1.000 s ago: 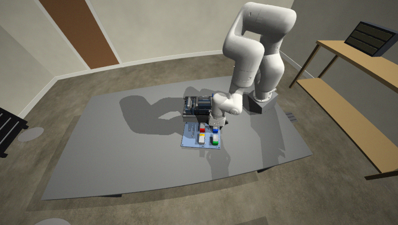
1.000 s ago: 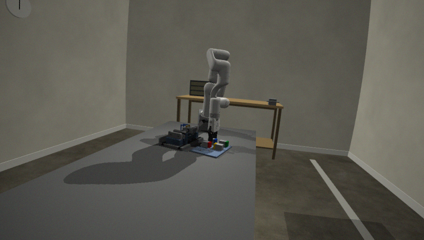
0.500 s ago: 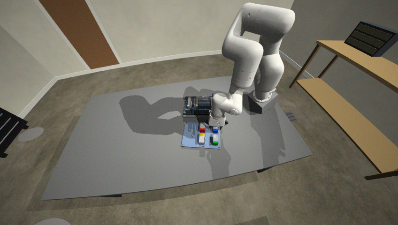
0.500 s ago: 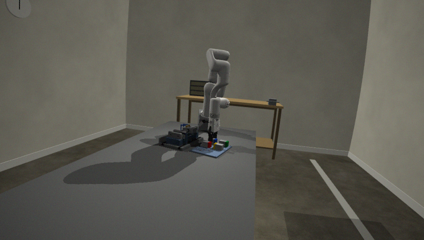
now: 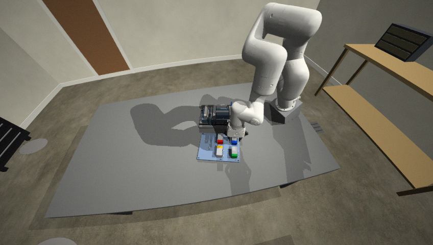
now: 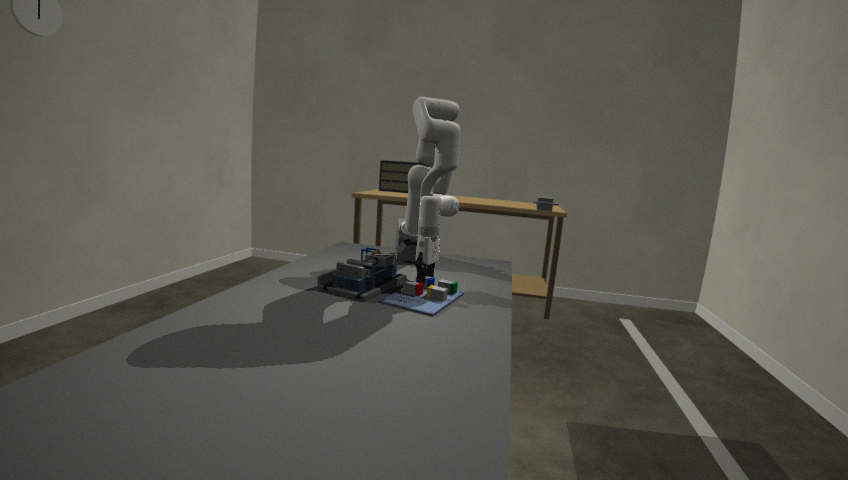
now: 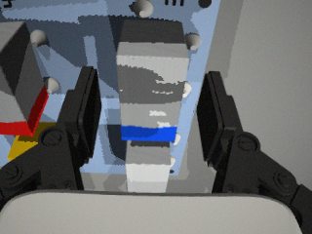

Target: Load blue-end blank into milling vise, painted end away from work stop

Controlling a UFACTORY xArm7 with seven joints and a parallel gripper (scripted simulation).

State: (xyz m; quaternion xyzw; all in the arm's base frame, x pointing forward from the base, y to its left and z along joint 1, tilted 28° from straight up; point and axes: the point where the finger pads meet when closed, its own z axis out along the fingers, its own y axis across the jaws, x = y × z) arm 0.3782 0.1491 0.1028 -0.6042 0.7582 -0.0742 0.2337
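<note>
The blank with the blue end (image 7: 151, 85) lies flat on the light-blue infeed plate (image 5: 216, 149), near the plate's right edge. Its blue end (image 7: 148, 133) faces away from the vise (image 5: 216, 115). My gripper (image 7: 150, 88) is low over this blank and open. One finger stands on each long side, with a gap to the blank on both sides. In the top view the blue end (image 5: 234, 141) shows just below the wrist. In the exterior view the gripper (image 6: 424, 272) hangs over the plate beside the vise (image 6: 358, 279).
The red-ended blank (image 5: 220, 140), yellow-ended blank (image 5: 219, 149) and green-ended blank (image 5: 233, 151) also lie on the plate. The red one (image 7: 19, 78) is close to my left finger. Small pegs (image 7: 140, 7) stand on the plate. The arm base (image 5: 284, 111) is behind on the right.
</note>
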